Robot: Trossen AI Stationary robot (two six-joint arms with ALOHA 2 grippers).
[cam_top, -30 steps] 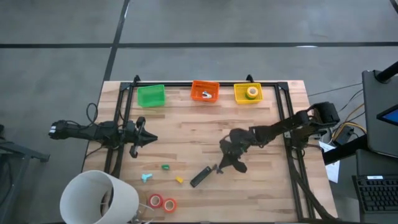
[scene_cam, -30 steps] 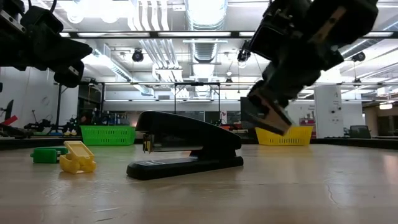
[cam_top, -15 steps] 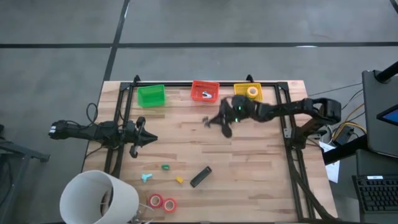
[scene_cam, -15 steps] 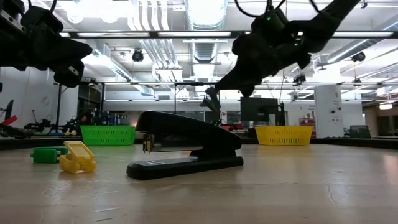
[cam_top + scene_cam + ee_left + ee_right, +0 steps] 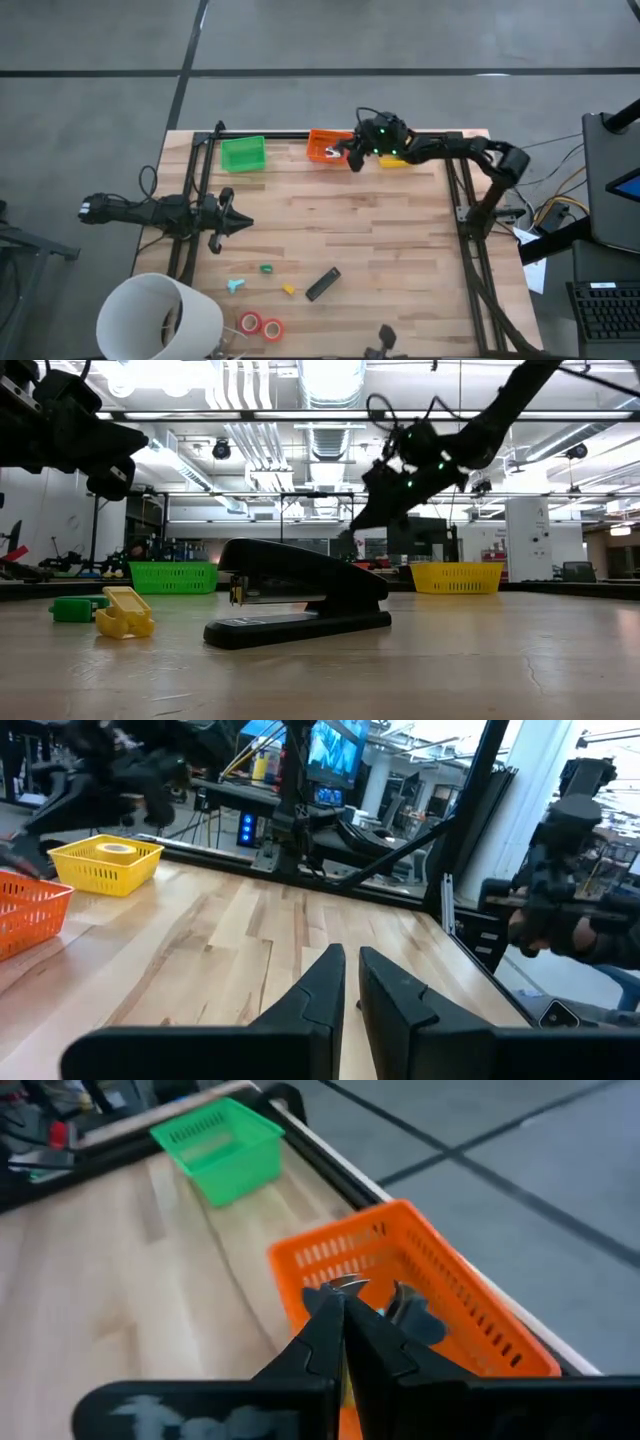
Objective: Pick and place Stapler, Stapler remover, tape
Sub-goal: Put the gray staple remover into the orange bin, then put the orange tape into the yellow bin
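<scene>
Stapler (image 5: 322, 284) flat on table; right hand (image 5: 352, 160) pinched shut, grasped item indistinct.

The surface (image 5: 330, 230) is pale wood in glued strips, smooth with a soft sheen — grain visible in the wrist views. The stapler (image 5: 298, 598) looks like black plastic, glossy along its top. The orange basket (image 5: 450, 1305) and green basket (image 5: 215, 1148) are slotted plastic, matt. The floor (image 5: 300, 50) is smooth grey concrete.
</scene>
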